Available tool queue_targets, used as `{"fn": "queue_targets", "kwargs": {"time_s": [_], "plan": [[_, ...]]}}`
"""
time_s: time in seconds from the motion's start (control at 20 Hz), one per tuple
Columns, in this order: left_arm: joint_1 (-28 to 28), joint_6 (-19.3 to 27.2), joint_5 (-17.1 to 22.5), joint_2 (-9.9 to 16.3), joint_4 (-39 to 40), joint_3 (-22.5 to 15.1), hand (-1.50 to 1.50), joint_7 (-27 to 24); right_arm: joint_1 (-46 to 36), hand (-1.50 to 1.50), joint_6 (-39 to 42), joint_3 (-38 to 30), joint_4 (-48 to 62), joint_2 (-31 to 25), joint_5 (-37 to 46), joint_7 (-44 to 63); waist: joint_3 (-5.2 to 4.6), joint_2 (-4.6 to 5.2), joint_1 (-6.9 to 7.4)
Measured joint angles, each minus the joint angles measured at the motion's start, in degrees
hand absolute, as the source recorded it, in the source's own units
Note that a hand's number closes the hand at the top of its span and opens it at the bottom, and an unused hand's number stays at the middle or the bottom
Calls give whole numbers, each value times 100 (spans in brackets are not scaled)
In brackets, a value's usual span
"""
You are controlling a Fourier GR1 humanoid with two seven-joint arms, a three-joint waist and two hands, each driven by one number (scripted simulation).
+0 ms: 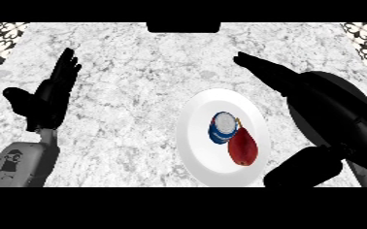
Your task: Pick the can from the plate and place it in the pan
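Observation:
A white plate lies on the marble counter, right of centre and near the front. On it stands a blue can with a pale lid, touching a red fruit just to its right. My right hand hangs large to the right of the plate, its straight fingers pointing up and to the left and its thumb spread low. It holds nothing and does not touch the can. The dark round shape under my right hand is the pan; only a part of it shows.
My left hand rests open at the left edge, fingers up, on its grey forearm. Bare marble counter spreads between the hands and beyond the plate. Patterned wall corners show at the top left and right.

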Motion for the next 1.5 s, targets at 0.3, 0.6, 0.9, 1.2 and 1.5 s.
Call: {"fn": "queue_targets", "kwargs": {"time_s": [0.3, 0.6, 0.9, 1.2, 1.5], "plan": [[46, 71, -236, -236, -21, -16, 0, -62, 82, -150, 142, 88, 212, 419, 531, 233, 3, 1, -4], [65, 40, -363, -352, -18, 45, 0, -67, 140, -150, 331, 160, 750, 709, 1107, 165, 3, 5, 4], [66, -31, -428, -402, -191, 137, 0, 149, 435, -150, 635, 184, 1147, 956, 1400, -334, 5, 5, 4], [173, -166, -493, -450, -278, 274, 0, 115, 335, -150, 1143, 103, 1464, 1218, 1575, -481, 4, 5, 3], [229, -338, -545, -474, -269, 390, 0, 54, 431, -150, 1327, 222, 1745, 1446, 2125, -733, 3, 3, 3]]}}
